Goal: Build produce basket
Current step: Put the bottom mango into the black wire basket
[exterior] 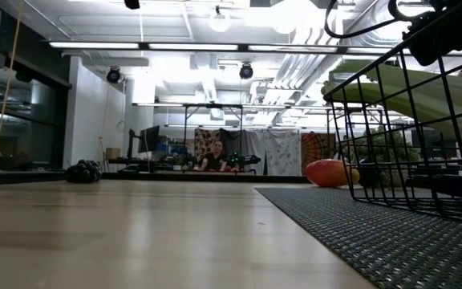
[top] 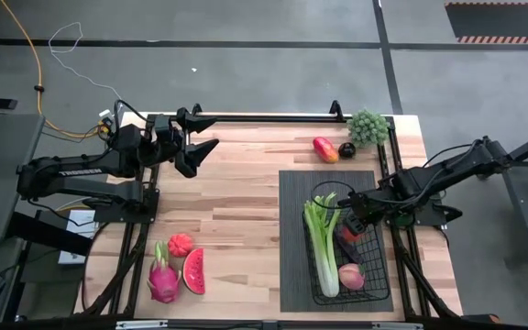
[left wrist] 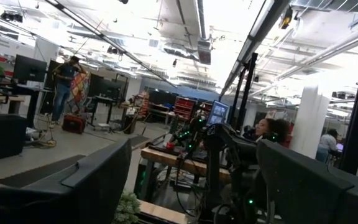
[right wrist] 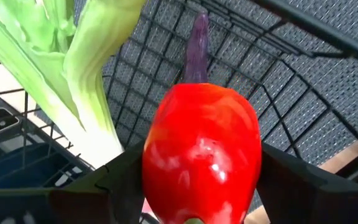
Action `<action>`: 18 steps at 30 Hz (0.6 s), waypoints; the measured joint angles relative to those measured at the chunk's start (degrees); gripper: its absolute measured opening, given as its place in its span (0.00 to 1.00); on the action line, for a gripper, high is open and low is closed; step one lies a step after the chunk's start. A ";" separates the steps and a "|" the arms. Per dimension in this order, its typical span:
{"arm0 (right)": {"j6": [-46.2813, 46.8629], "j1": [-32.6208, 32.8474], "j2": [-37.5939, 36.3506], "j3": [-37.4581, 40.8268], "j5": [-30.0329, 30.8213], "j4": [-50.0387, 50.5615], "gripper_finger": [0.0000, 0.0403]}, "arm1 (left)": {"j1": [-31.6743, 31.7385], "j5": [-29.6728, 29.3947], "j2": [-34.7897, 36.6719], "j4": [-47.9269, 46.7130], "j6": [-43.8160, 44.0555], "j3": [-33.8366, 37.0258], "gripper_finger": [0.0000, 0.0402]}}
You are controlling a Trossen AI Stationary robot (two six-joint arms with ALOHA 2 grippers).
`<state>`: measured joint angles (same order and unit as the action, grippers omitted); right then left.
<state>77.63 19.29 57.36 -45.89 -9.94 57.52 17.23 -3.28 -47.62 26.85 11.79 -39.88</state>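
The black wire basket (top: 374, 275) stands on a dark ribbed mat (top: 291, 238). In it lie a green celery bunch (top: 323, 247) and a pink round fruit (top: 351, 275). My right gripper (top: 356, 222) reaches into the basket and is shut on a glossy red fruit (right wrist: 201, 149); a purple stalk (right wrist: 197, 37) shows beyond it. My left gripper (top: 211, 134) hangs open above the table's far left, touching nothing. A red-orange mango (top: 325, 148), a small dark fruit (top: 346, 149) and a green succulent lie near the far edge. A dragon fruit (top: 163, 277), watermelon slice (top: 193, 271) and small red knobbly fruit (top: 181, 243) lie near left. My right gripper pinches the red fruit between its two fingers (right wrist: 110, 186), one on each side of its widest part (right wrist: 157, 155). The fingers slant down into the basket from the table's right side. The fruit sits inside the basket walls beside the celery; whether it rests on the basket floor I cannot tell.
The mat covers the table's right half. Bare wood (top: 236, 202) lies between the mat and the left fruit group. In the low view the basket (exterior: 407, 136) stands close on the right, with the mango (exterior: 331, 171) behind it. A person sits far off in the room.
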 joint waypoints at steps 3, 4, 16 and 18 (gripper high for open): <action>-0.04 0.00 0.00 0.00 -0.06 0.02 0.62 | 0.00 0.01 0.00 0.00 0.02 0.00 0.84; -0.03 0.00 0.00 0.00 0.15 0.00 0.62 | 0.00 0.01 0.00 0.00 0.01 0.00 0.84; -1.56 0.00 0.00 0.00 0.71 0.00 0.63 | 0.00 0.05 0.00 -0.02 0.02 0.00 0.84; -1.56 0.00 0.00 0.00 0.66 0.01 0.64 | 0.00 0.05 0.00 -0.02 0.02 0.00 0.84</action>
<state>76.07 19.29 57.36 -45.89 -9.28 57.53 17.23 -3.22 -47.62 26.83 11.81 -39.88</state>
